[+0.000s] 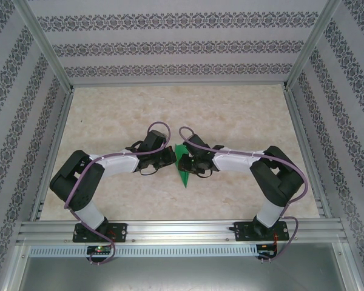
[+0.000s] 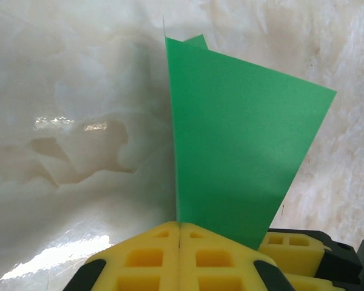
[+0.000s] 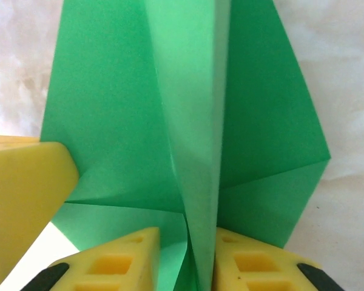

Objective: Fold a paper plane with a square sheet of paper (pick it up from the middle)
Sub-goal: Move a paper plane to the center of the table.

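- beige marble-look tabletop: folded bright green paper plane sits mid-table, long axis 12–6, tip twd 6.
- L gripper, at plane's 9: yellow jaws clamped on paper.
- R gripper, at 3, equally near: jaws astride centre crease; gripping or not, can't tell.

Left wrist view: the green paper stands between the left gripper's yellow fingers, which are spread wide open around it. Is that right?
Not quite. The left gripper is not spread open: its yellow fingers are pressed together, pinching the lower edge of the paper plane between them. The left wrist view shows this. The rest stands: green paper, yellow fingers.
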You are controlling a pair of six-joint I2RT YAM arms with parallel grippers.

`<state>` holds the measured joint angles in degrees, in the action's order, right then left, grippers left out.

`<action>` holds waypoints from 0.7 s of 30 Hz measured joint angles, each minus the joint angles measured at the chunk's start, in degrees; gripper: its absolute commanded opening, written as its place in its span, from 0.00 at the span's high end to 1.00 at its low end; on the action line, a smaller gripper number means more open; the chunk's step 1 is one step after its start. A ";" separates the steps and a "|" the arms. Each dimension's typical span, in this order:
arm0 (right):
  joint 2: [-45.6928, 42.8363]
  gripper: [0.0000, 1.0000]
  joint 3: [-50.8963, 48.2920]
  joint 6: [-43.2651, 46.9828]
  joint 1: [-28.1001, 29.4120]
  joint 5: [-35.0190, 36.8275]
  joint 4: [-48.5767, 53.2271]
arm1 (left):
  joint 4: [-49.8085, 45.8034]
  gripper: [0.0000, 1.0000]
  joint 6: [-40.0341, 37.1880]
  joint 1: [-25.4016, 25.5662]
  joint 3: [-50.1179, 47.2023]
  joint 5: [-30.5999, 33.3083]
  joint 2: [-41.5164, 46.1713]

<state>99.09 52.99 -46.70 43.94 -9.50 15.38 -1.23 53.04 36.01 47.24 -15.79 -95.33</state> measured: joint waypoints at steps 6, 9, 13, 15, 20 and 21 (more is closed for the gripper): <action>0.68 0.88 2.10 1.36 0.98 2.49 3.56 | 0.04 0.98 0.00 0.00 -0.07 0.02 0.00; 0.68 0.94 2.89 1.88 1.07 3.78 5.31 | 0.76 0.94 0.02 -0.02 -0.63 0.04 0.00; 0.68 0.97 4.55 2.34 1.07 5.44 8.26 | 0.94 0.82 0.26 0.00 -0.87 0.26 0.04; 0.66 0.96 5.79 2.95 1.07 6.91 10.16 | 1.20 0.74 0.70 0.00 -1.29 0.68 0.63; 0.61 0.95 10.32 4.72 1.03 11.23 15.45 | 1.88 0.63 1.05 0.00 -4.17 3.06 7.30; 0.61 0.94 11.04 4.90 0.98 11.67 16.06 | 1.84 0.63 1.05 -0.02 -4.48 3.91 8.90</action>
<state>99.70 64.03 -41.80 44.93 2.17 31.44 0.60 54.08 35.99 42.76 -11.88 -86.43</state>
